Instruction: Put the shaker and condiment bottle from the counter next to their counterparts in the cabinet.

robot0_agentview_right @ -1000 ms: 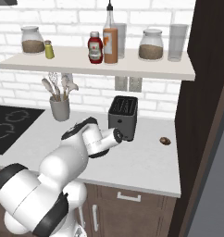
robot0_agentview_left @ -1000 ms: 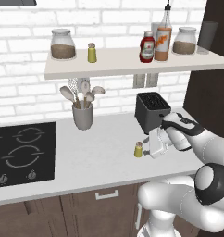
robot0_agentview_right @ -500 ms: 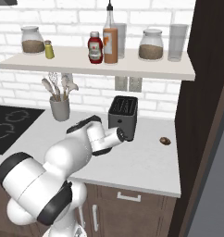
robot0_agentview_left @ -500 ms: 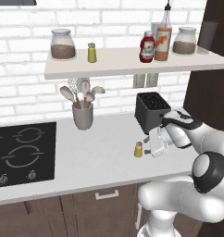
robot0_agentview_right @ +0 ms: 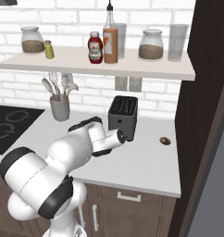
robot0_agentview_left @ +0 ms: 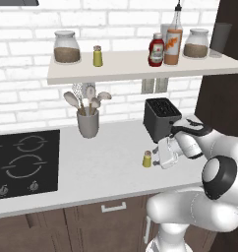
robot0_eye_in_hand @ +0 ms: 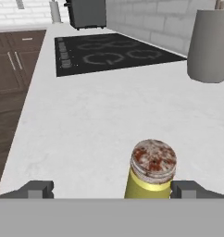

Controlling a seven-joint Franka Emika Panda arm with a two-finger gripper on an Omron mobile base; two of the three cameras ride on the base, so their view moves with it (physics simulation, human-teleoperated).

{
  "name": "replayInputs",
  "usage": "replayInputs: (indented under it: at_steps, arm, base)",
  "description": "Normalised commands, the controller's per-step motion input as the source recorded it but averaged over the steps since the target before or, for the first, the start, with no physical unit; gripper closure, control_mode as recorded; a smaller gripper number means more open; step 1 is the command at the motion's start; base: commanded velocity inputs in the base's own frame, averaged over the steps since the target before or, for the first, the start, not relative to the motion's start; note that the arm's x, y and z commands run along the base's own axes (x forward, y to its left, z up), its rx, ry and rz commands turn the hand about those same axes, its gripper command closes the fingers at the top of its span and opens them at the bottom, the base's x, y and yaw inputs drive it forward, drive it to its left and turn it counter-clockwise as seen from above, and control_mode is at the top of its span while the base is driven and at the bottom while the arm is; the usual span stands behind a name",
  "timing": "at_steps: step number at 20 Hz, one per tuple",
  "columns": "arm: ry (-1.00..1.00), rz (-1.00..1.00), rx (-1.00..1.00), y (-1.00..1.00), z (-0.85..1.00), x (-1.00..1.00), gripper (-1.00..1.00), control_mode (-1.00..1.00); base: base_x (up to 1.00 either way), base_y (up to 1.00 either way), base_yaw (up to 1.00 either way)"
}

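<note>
The small olive-yellow shaker (robot0_agentview_left: 147,159) stands upright on the white counter (robot0_agentview_left: 101,167) in front of the toaster. My gripper (robot0_agentview_left: 156,158) is low at its right side, open. In the hand view the shaker (robot0_eye_in_hand: 151,169) stands between the two dark fingertips (robot0_eye_in_hand: 37,190), nearer the right one and touching neither. The orange condiment bottle (robot0_agentview_left: 173,42) stands on the open shelf cabinet (robot0_agentview_left: 140,69) right beside the red ketchup bottle (robot0_agentview_left: 156,49). The brighter yellow-green shaker (robot0_agentview_left: 97,55) sits further left on that shelf, by a jar. From the right base view, the bottle (robot0_agentview_right: 110,41) and ketchup (robot0_agentview_right: 95,47) stand together.
A black toaster (robot0_agentview_left: 162,117) stands just behind the hand. A grey utensil holder (robot0_agentview_left: 88,123) is at the wall and a black cooktop (robot0_agentview_left: 22,162) at the left. Two jars (robot0_agentview_left: 67,47) and a glass (robot0_agentview_left: 219,39) share the shelf. A small brown thing (robot0_agentview_right: 165,140) lies on the counter's right.
The arm's elbow has lifted slightly. The hand stays low beside the shaker, and its jaws are as wide as before.
</note>
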Motion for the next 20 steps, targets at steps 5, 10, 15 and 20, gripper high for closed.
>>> replayInputs:
  at_steps: [5,10,15,20]
  arm:
    - [0.0,0.0,0.0,0.0,-0.16,0.07,-1.0,-1.0]
    - [0.0,0.0,0.0,0.0,-0.14,0.1,-1.0,-1.0]
    - [0.0,0.0,0.0,0.0,-0.09,0.15,-1.0,-1.0]
    - [0.0,0.0,0.0,0.0,-0.06,0.17,-1.0,-1.0]
  base:
    - [0.0,0.0,0.0]
    - [0.0,0.0,0.0]
    - [0.0,0.0,0.0]
    - [0.0,0.0,0.0]
